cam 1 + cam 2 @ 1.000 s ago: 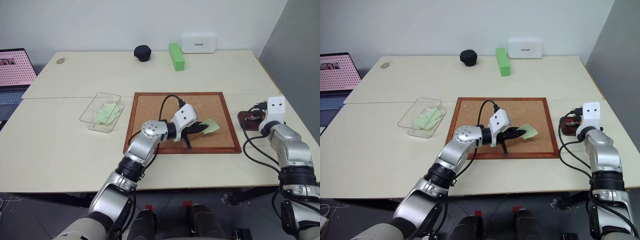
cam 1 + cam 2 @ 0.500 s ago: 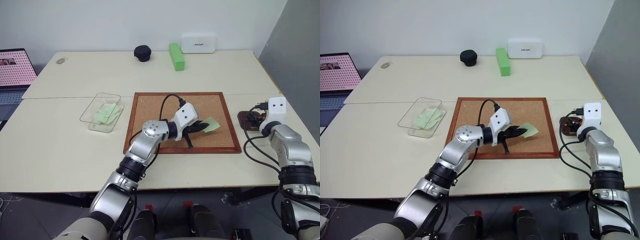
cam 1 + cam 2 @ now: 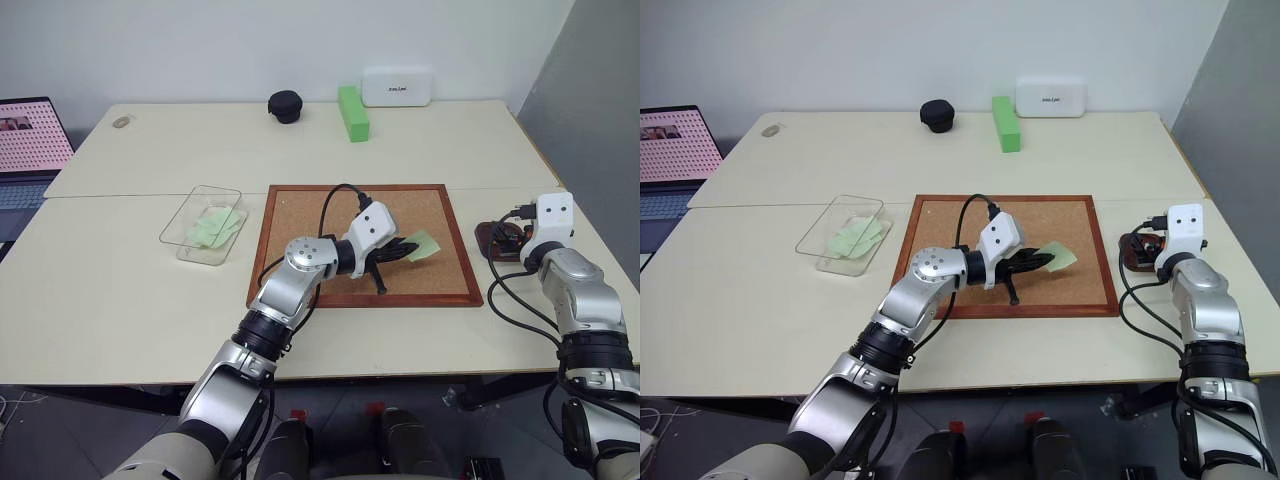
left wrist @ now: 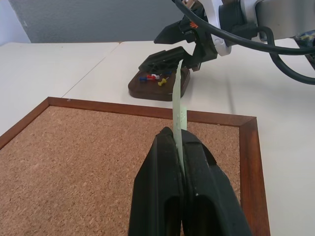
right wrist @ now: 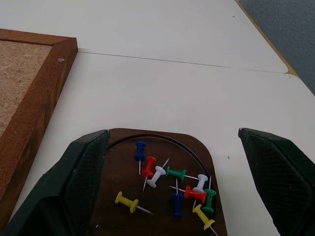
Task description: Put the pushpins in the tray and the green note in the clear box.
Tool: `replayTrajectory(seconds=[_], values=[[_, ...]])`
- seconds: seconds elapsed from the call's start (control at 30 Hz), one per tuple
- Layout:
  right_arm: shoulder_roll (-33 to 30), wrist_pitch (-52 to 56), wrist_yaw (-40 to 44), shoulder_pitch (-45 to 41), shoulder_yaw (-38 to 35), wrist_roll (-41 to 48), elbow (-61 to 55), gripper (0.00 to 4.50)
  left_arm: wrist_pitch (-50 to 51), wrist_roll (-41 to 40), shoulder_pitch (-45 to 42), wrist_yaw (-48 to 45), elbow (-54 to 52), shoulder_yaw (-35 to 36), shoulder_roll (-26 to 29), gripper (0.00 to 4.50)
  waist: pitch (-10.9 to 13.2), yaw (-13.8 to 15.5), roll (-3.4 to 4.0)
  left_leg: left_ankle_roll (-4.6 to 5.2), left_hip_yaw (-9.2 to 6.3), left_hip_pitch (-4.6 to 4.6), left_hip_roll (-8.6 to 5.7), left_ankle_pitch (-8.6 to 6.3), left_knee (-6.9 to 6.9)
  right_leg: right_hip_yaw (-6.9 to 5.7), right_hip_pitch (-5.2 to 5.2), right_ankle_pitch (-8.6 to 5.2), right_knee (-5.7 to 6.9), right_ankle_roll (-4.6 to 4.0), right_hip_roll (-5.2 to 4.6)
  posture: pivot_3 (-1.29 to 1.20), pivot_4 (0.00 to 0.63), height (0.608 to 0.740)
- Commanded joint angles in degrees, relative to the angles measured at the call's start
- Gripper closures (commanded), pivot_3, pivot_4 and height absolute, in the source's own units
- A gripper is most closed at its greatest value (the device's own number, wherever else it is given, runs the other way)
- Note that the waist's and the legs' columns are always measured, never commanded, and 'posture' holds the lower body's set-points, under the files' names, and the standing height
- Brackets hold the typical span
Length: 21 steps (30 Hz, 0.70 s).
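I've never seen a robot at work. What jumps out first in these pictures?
The left gripper, its jaws shut on a pale green note, holds it over the corkboard mid-table. At the table's right edge, the right gripper hovers with jaws wide over a small brown tray of coloured pushpins.

Left gripper (image 4: 183, 142) jaws clamped; right gripper (image 5: 177, 167) jaws apparently spread wide.
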Motion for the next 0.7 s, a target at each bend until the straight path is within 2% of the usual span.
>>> replayTrajectory(seconds=[0.03, 0.17, 0.37, 0.47, 0.53, 0.7], values=[[-0.9, -2.4, 0.2, -0.8, -1.0, -1.2, -1.6, 0.05, 0.2, -0.6, -1.2, 0.2, -2.0, 1.1, 0.0, 4.5, 0.0, 0.0, 0.0, 0.0, 0.0, 0.0, 0.0, 0.0, 0.0, 0.0, 0.0, 0.0, 0.0, 0.0, 0.0, 0.0, 0.15, 0.74], [-1.8, -3.0, 5.9, 1.6, 1.3, -1.0, -6.6, 0.05, 2.0, -2.1, -2.1, 1.6, -1.9, 4.1, 0.5, 4.5, 0.0, 0.0, 0.0, 0.0, 0.0, 0.01, 0.0, 0.0, 0.0, 0.0, 0.0, 0.0, 0.01, 0.0, 0.0, 0.0, 0.15, 0.74], [-1.2, -2.1, 18.7, 8.3, 3.4, 6.5, -24.1, 0.05, 4.1, -2.0, -2.8, 9.0, -1.9, 11.1, 3.3, 4.5, 0.0, -0.4, 0.0, 0.0, -0.03, 0.04, 0.02, 0.0, 0.0, -0.01, 0.0, 0.0, 0.05, 0.0, 0.01, 0.0, 0.15, 0.74], [1.5, 4.2, 20.0, 9.7, 2.8, 14.7, -34.8, 0.05, 4.3, 1.3, -2.3, 18.8, -2.4, 15.2, 5.0, 4.5, 0.0, -0.4, 0.0, 0.0, -0.03, 0.05, 0.02, 0.0, 0.07, -0.02, 0.02, 0.02, 0.08, 0.03, 0.0, 0.0, 0.15, 0.74], [2.7, 8.6, 20.3, 10.3, 4.0, 20.0, -43.1, 0.05, 6.6, 3.3, 0.1, 26.4, -6.8, 19.3, 6.9, 4.5, 0.0, -0.5, -0.01, 0.0, -0.07, 0.05, 0.02, 0.0, 0.08, -0.03, 0.04, 0.02, 0.08, 0.04, 0.0, 0.0, 0.15, 0.74], [1.2, 15.6, 21.2, 11.2, 7.5, 25.5, -55.4, 0.05, 14.1, 6.3, 4.1, 41.1, -16.0, 27.1, 8.1, 4.5, 0.0, -0.1, -0.05, -0.01, -0.17, 0.04, 0.05, 0.0, 0.05, -0.1, 0.02, 0.02, 0.07, 0.03, -0.02, 0.0, 0.15, 0.74]])
